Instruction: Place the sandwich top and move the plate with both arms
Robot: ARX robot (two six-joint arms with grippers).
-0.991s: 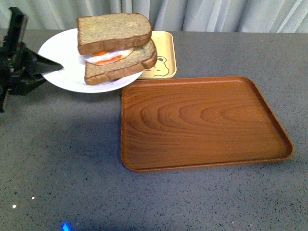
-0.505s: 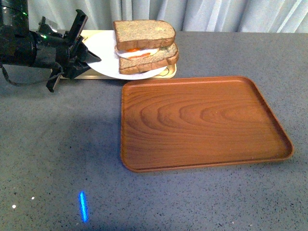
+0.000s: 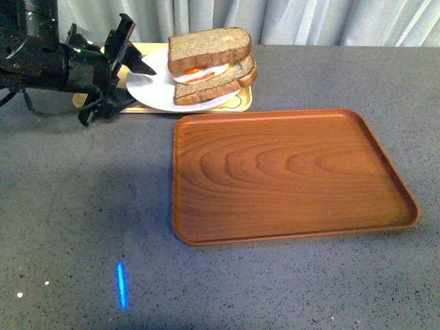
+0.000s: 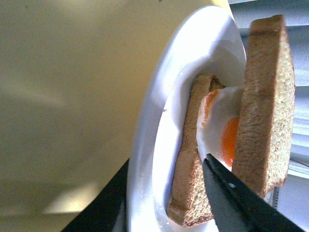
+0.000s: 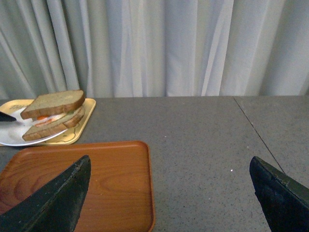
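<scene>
Sandwich top (image 3: 208,47): thick square slice of light brown wholemeal bread, darker crust, lying uppermost on the stack, over a fried egg (image 3: 199,73) and a second wholemeal slice (image 3: 213,85); stack sits on the plate's right part
Round plain white shallow plate (image 3: 148,89): over the yellow rectangular tray (image 3: 237,69), at the far left of the grey speckled bench (image 3: 82,206); whether it touches that tray cannot be told
Left hand (image 3: 134,65): black, at the far left, open around the plate's left rim; in the left wrist view one finger (image 4: 236,203) lies over the plate by the sandwich, the other under the rim
Brown wood-grain rectangular tray (image 3: 289,172): nearer, right of the plate, just beside the yellow tray
Right hand (image 5: 169,193): seen in the right wrist view only, its fingers (image 5: 53,198) wide apart, holding nothing, above the brown tray's near end and the bench
Pale pleated curtain (image 5: 159,48): behind the bench's far edge
</scene>
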